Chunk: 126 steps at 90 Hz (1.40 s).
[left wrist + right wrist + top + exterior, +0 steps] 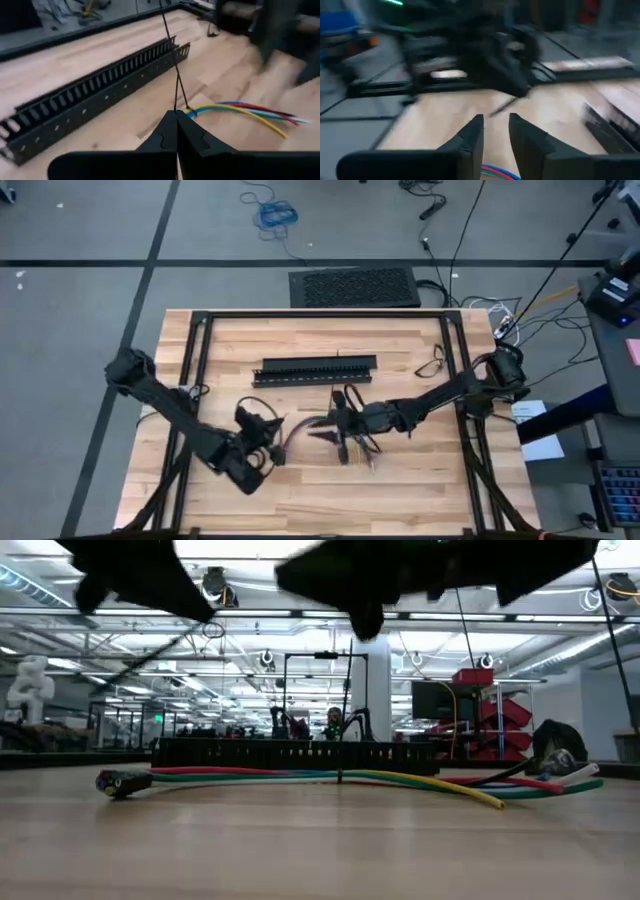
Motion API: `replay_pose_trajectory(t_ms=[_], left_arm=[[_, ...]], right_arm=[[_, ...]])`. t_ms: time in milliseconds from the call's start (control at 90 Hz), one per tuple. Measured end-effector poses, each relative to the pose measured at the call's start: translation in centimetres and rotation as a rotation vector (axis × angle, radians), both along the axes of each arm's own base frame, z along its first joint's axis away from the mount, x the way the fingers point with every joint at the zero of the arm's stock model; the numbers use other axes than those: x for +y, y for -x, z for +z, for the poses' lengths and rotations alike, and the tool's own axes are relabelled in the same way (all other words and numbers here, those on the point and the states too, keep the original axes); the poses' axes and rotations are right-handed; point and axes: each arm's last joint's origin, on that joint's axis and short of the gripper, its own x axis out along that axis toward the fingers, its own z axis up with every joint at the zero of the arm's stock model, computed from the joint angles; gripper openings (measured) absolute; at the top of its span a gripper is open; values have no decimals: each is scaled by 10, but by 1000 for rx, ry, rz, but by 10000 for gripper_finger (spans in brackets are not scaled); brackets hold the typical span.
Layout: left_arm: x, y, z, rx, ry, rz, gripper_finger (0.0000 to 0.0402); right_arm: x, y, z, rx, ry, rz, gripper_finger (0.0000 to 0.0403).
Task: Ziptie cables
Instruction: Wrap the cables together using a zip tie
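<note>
One loose bundle of thin multicoloured wires (330, 777) (yellow, green, blue, red, purple) lies flat on the pale wood-plank table (420, 490) between two dark arms, long axis roughly parallel w/ the one long black slotted plastic bar (318, 369) behind it. Left gripper (176, 114), fingers pressed together, pinches one thin black plastic zip tie strip (172, 60) slanting down clear of the bundle. Right gripper (495, 125), fingers apart w/ nothing between, hovers over the wires.
</note>
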Motion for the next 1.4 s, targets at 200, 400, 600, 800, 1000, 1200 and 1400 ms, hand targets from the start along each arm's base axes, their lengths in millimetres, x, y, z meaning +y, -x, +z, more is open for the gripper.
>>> replay_pose_trajectory(t_ms=[200,400,600,800,1000,1200,1400], left_arm=[[5,-20,-14,53,-75,-12,0],[5,-21,-17,65,-83,-12,0],[4,-20,-17,67,-78,-17,0],[3,-22,-17,61,-81,-26,0],[3,-22,-16,57,-80,-25,0],[2,-23,-16,59,-83,-41,0],[-8,-21,-9,161,-81,-185,2]], right_arm=[[-10,-18,-19,-9,-48,-65,100],[-13,-25,-21,-19,-37,-114,100],[-15,-26,-19,-41,-25,-119,100],[-17,-26,-20,-33,-23,-115,96],[-22,-27,-21,-22,-20,-68,27],[-23,-28,-20,-21,58,-34,1],[-19,-27,-22,-2,193,93,0]])
